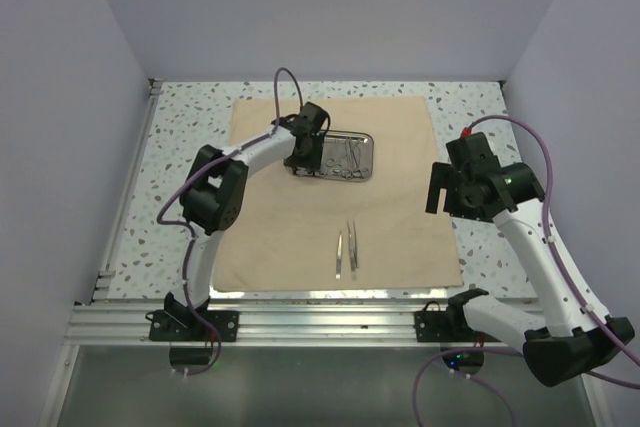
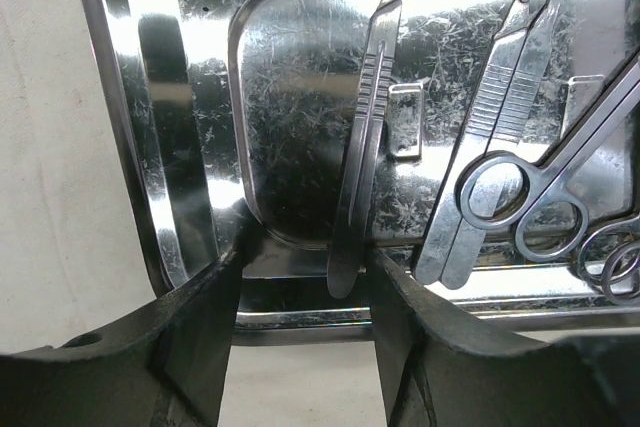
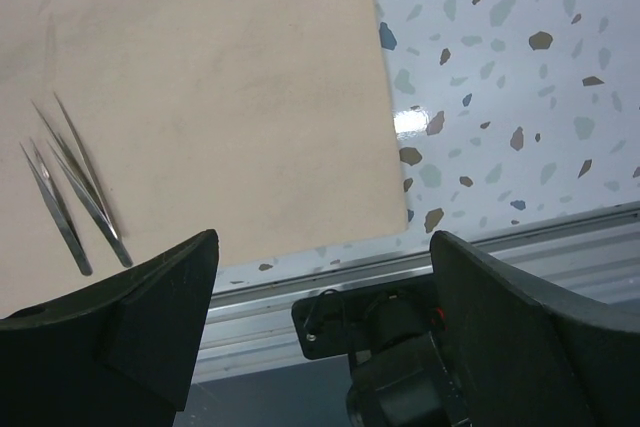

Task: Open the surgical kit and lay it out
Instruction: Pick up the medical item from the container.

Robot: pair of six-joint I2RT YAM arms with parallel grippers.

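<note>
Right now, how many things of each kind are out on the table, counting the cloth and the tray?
Cloth wrap: 1
Steel tray: 1
Tweezers on the cloth: 3
Straight instruments in the tray: 3
Ring-handled instruments in the tray: 2, the second cut off by the frame
Total: at least 10

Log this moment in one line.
cloth: spread flat | tweezers: three pairs on cloth | left hand: open, straddling slim tool in tray | right hand: open, empty, over cloth edge
</note>
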